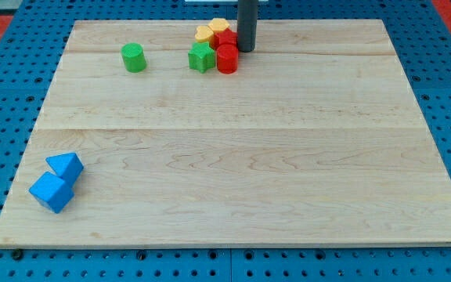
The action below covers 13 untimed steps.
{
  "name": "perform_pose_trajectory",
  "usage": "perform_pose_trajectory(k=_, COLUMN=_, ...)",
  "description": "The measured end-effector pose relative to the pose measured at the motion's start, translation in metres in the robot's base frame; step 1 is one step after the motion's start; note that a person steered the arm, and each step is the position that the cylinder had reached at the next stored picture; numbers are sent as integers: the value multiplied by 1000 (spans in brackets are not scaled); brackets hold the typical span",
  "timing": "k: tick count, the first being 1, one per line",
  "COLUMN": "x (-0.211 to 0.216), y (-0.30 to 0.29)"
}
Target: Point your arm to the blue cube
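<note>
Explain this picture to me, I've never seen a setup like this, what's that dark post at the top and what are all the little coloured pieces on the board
There is just one picture, looking down at an angle on a wooden board. The dark post is the end of a robot arm: a plain rod with no hand, so it holds nothing. It can only slide my tip along the board and push things.

The tip is at the view's top, right beside a cluster: two yellow blocks, a red cylinder with another red block behind it, and a green block. A green cylinder stands apart to the left.

At the bottom left lie the blue cube and a blue wedge-like block, touching.
</note>
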State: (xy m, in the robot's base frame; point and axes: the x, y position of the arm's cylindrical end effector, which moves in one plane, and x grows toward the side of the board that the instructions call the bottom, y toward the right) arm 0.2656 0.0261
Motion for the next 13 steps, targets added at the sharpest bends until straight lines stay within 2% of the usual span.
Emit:
perform_pose_trajectory(k=1, x=1, y=29)
perform_pose_trajectory(k=2, x=-50, y=34)
perform_pose_trajectory(k=3, x=16, y=3)
perform_pose_trajectory(k=4, x=135, y=2)
perform_pose_trajectory(k=5, x=138, y=-95)
perform_pose_trajectory(k=6, x=114, y=-193)
perform_pose_trajectory(k=7, x=82, y=-262)
perform_pose_trajectory(k=8, x=40, y=-243)
perform_pose_trajectory(k=9, x=41, y=-127)
perform_pose_trajectory(k=10, x=37, y=-138)
perform_pose_trajectory(k=11, x=105, y=-190)
perform_pose_trajectory(k=12, x=234, y=-180)
perform_pose_trajectory(k=13, x=318, y=-196)
